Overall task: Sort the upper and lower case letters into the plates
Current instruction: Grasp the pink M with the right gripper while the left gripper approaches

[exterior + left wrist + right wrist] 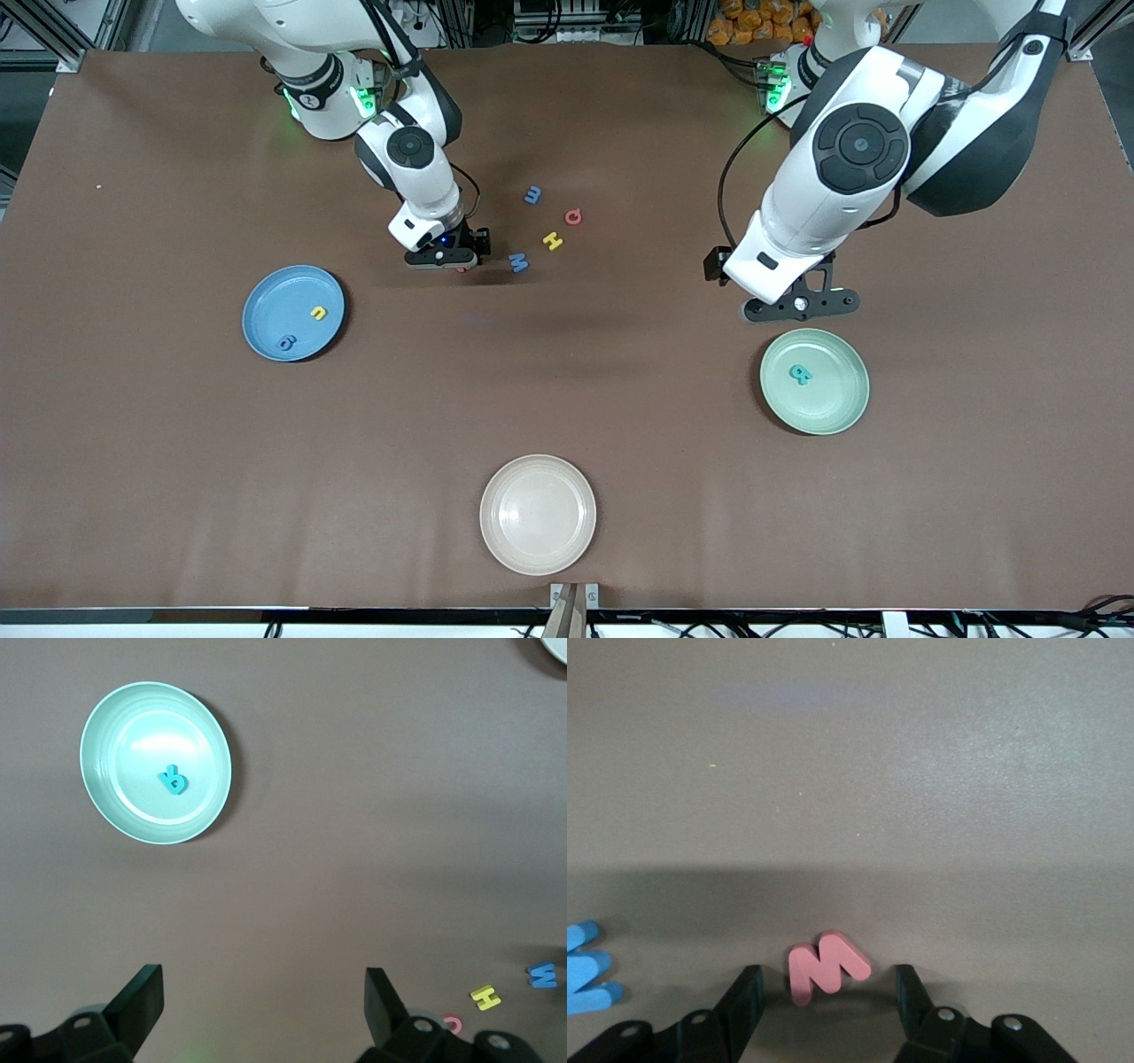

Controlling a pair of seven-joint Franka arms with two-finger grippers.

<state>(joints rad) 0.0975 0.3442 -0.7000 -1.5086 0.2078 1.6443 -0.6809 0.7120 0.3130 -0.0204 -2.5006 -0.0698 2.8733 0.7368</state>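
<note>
1. Brown table holds blue plate, mint plate and loose letters.
2. Right gripper sits low, fingers astride pink M, seemingly not gripping.
3. Left gripper waits wide open, empty, near mint plate.

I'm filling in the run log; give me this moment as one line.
right gripper: down at table, open around pink letter M | left gripper: open, waiting near mint plate | blue plate: two letters
</note>
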